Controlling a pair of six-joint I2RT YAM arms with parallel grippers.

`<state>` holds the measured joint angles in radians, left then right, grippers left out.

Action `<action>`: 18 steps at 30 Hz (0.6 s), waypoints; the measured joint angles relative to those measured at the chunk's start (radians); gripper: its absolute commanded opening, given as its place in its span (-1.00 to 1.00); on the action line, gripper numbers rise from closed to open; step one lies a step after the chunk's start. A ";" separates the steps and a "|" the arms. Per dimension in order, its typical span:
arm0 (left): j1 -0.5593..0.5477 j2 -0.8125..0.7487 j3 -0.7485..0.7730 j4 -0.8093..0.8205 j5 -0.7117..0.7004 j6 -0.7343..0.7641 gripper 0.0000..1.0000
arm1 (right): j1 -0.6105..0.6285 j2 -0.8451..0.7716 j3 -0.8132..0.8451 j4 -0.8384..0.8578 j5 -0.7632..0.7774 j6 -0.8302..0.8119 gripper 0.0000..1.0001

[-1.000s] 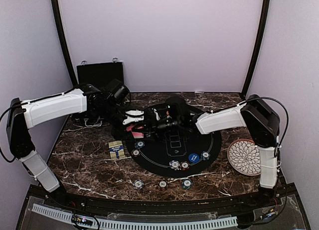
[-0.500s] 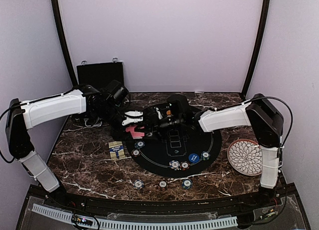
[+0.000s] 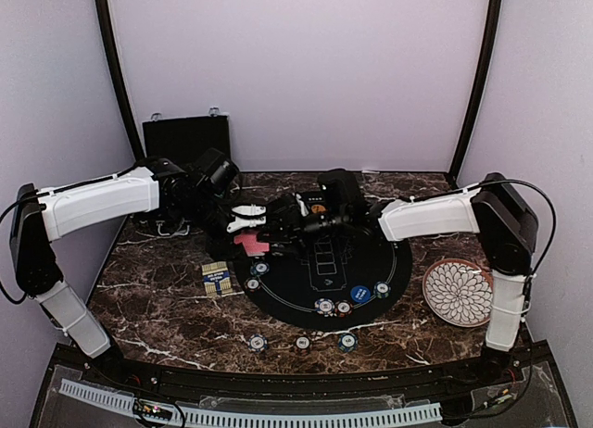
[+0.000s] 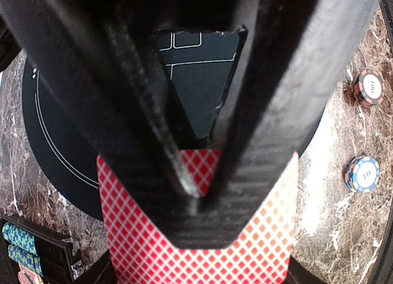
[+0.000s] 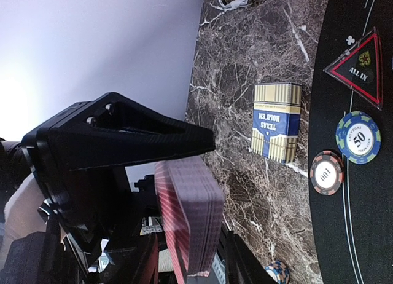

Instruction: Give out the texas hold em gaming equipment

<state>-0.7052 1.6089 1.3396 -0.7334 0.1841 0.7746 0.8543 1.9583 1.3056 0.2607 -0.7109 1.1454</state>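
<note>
A black case (image 3: 185, 138) stands upright in the far-left corner, at the marble table's (image 3: 157, 298) back edge. Bare marble shows between the table's left edge and a blue-and-cream card box (image 3: 216, 278).

Above the box, over the far-left rim of the round black mat (image 3: 320, 278), the left gripper (image 4: 196, 201) has its fingers spread apart, holding a deck of red-backed cards (image 5: 189, 216) between them. Two chips (image 3: 260, 269) and a triangle marker (image 5: 356, 66) lie just inside that rim.

The right gripper (image 3: 276, 226) meets the deck from the right. Whether it is spread or pinching, I cannot tell.

Three chips (image 3: 302, 343) sit near the front edge. Other chips (image 3: 324, 306) and a blue button (image 3: 360, 294) cluster on the mat's near side.

A patterned plate (image 3: 457, 292) lies by the right edge. Pale lilac walls enclose the table on three sides.
</note>
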 measured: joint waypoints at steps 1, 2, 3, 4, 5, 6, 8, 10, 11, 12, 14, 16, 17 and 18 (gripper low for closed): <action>0.000 0.000 0.000 0.000 -0.003 0.000 -0.71 | 0.000 -0.004 -0.003 0.000 -0.002 0.001 -0.35; 0.000 0.000 -0.001 0.000 -0.004 0.000 -0.71 | 0.000 -0.006 -0.005 0.000 -0.006 0.002 -0.39; 0.000 0.000 -0.003 0.000 -0.006 0.000 -0.71 | 0.000 -0.007 -0.005 0.003 -0.010 0.002 -0.43; 0.000 0.000 -0.006 0.001 -0.007 0.000 -0.71 | 0.000 -0.008 -0.005 0.004 -0.013 0.002 -0.47; 0.000 0.000 -0.009 0.001 -0.007 0.000 -0.71 | 0.000 -0.008 -0.008 0.005 -0.016 0.005 -0.50; 0.000 0.000 -0.011 0.002 -0.007 0.001 -0.71 | 0.000 -0.008 -0.012 0.006 -0.018 0.005 -0.53; 0.000 0.000 -0.014 0.001 -0.010 0.001 -0.71 | 0.000 -0.008 -0.024 0.006 -0.026 0.010 -0.59; 0.000 0.000 -0.016 0.001 -0.013 0.001 -0.71 | 0.000 -0.008 -0.036 0.009 -0.033 0.014 -0.65; 0.000 0.000 -0.016 0.001 -0.014 0.001 -0.71 | 0.000 -0.008 -0.040 0.012 -0.037 0.018 -0.67; 0.000 0.000 -0.017 0.001 -0.014 0.001 -0.71 | 0.000 -0.008 -0.045 0.020 -0.040 0.021 -0.69; 0.000 0.000 -0.019 0.000 -0.018 0.001 -0.71 | 0.000 -0.012 -0.051 0.031 -0.046 0.026 -0.73; 0.000 0.000 -0.019 0.001 -0.019 0.001 -0.71 | 0.000 -0.018 -0.053 0.036 -0.052 0.032 -0.76; 0.000 0.000 -0.019 0.001 -0.020 0.001 -0.71 | 0.000 -0.021 -0.055 0.042 -0.054 0.035 -0.77; 0.000 0.000 -0.019 0.001 -0.021 0.001 -0.71 | 0.000 -0.022 -0.056 0.050 -0.056 0.038 -0.77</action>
<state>-0.7052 1.6085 1.3209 -0.7322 0.1635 0.7753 0.8543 1.9362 1.2495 0.3103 -0.7666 1.1831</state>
